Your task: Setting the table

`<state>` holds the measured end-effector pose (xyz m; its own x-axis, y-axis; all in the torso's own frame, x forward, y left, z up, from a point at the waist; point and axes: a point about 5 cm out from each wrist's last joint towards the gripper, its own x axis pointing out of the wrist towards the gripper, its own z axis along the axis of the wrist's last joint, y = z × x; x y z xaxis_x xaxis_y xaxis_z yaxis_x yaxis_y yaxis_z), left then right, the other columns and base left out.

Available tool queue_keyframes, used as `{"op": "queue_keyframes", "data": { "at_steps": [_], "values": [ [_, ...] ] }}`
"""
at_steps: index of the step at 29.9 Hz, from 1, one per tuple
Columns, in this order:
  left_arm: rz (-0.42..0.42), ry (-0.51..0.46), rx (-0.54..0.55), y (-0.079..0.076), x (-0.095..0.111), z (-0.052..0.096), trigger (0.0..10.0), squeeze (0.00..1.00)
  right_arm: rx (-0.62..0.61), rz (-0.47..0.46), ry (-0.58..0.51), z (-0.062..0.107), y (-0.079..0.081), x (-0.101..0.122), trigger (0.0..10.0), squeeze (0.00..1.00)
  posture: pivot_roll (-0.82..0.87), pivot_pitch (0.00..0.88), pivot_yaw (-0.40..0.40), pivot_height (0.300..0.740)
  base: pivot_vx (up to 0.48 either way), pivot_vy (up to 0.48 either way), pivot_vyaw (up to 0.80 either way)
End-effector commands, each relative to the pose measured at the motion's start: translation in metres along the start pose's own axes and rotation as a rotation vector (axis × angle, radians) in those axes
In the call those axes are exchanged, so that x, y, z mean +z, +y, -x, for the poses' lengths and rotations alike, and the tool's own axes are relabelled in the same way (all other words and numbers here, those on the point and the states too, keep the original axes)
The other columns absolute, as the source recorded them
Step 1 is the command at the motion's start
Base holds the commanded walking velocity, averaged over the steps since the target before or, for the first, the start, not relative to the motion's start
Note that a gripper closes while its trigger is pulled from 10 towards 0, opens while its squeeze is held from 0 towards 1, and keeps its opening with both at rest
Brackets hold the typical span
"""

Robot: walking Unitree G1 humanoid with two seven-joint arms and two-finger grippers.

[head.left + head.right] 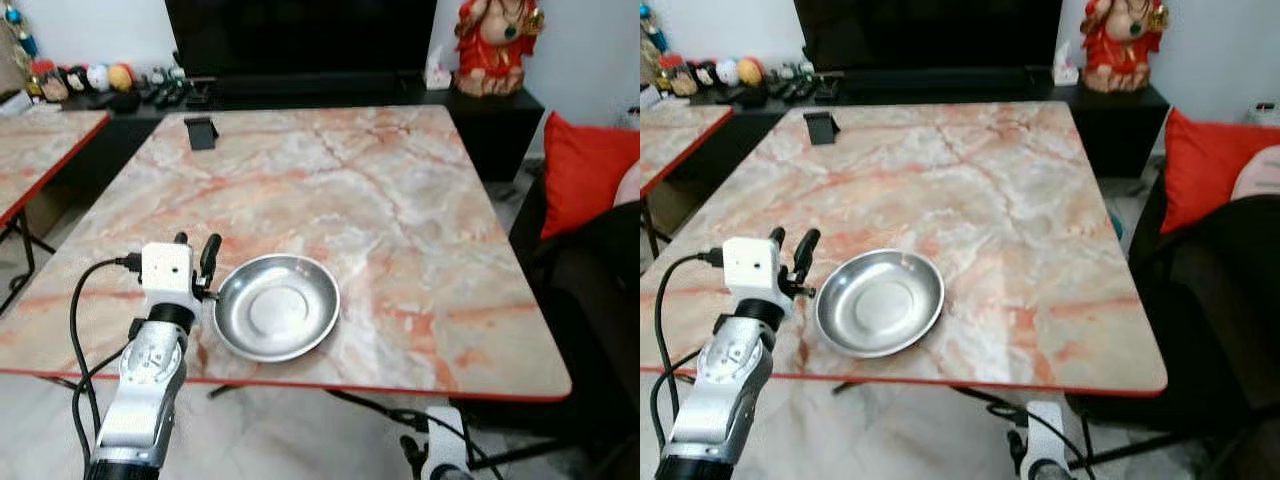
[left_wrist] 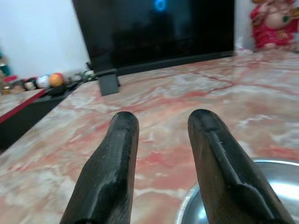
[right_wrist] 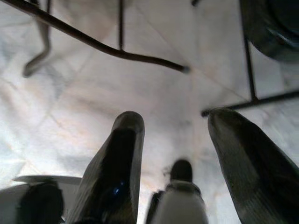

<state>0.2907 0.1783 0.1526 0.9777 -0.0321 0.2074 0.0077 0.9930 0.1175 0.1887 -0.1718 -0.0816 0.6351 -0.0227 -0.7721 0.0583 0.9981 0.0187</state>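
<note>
The right gripper point(image 3: 173, 140) hangs below the desk's near edge, its fingers spread apart with nothing between them, pointing at the pale tiled floor point(image 3: 140, 93) and the dark metal desk legs point(image 3: 107, 49); in the head views only the top of that arm shows, cut off by the picture's bottom edge. A blurred white and black shape under the fingers cannot be made out.

On the marble desk point(image 1: 400, 200), close to the middle of its red-trimmed near edge, lies a shallow steel plate point(image 1: 277, 307), empty and right way up. The left gripper point(image 1: 195, 250) is just beside the plate's left rim, its fingers point(image 2: 117, 154) parted and holding nothing. Whether one finger touches the rim cannot be told; in the left wrist view that finger covers part of the plate, and the plate is cut off at the picture's corner.

Near the far left corner of the desk stands a small dark stand point(image 1: 201, 132). Beyond the far edge is a low black cabinet with a large dark screen point(image 1: 300, 40), a red figurine point(image 1: 495, 45) and small blurred round ornaments point(image 1: 85, 78). A red cushion point(image 1: 590, 170) lies past the desk's right edge, partly cut off.
</note>
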Motion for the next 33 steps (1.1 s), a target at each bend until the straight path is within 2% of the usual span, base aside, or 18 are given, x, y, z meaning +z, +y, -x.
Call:
{"op": "queue_keyframes", "data": {
  "at_steps": [1, 3, 9, 26, 33],
  "values": [
    [-0.016, -0.012, 0.007, 0.002, 0.002, 0.001, 10.0, 0.0, 0.0, -0.007, 0.006, 0.0, 0.0, -0.001, 10.0, 0.0, -0.07, 0.0, 0.06, 0.74, 0.0, 0.465, 0.0],
    [-0.017, -0.014, 0.009, 0.003, 0.002, 0.0, 10.0, 0.0, 0.0, -0.005, 0.006, 0.0, 0.0, -0.001, 10.0, 0.0, -0.07, 0.0, 0.058, 0.74, 0.0, 0.463, 0.0],
    [-0.018, -0.02, 0.019, 0.005, 0.004, -0.001, 10.0, 0.0, 0.004, -0.005, 0.002, 0.0, 0.0, 0.0, 10.0, 0.0, -0.06, 0.0, 0.056, 0.74, 0.0, 0.0, 0.0],
    [-0.016, -0.013, 0.046, 0.007, 0.002, 0.002, 10.0, 0.0, 0.01, 0.001, 0.001, 0.0, 0.001, 0.001, 10.0, 0.0, -0.07, 0.0, 0.045, 0.74, 0.0, 0.463, 0.0],
    [0.014, 0.008, 0.096, 0.009, -0.004, 0.01, 10.0, 0.0, 0.017, 0.026, 0.004, 0.0, 0.0, 0.001, 10.0, 0.0, -0.06, 0.0, 0.029, 0.74, 0.0, 0.463, 0.0]
  ]
}}
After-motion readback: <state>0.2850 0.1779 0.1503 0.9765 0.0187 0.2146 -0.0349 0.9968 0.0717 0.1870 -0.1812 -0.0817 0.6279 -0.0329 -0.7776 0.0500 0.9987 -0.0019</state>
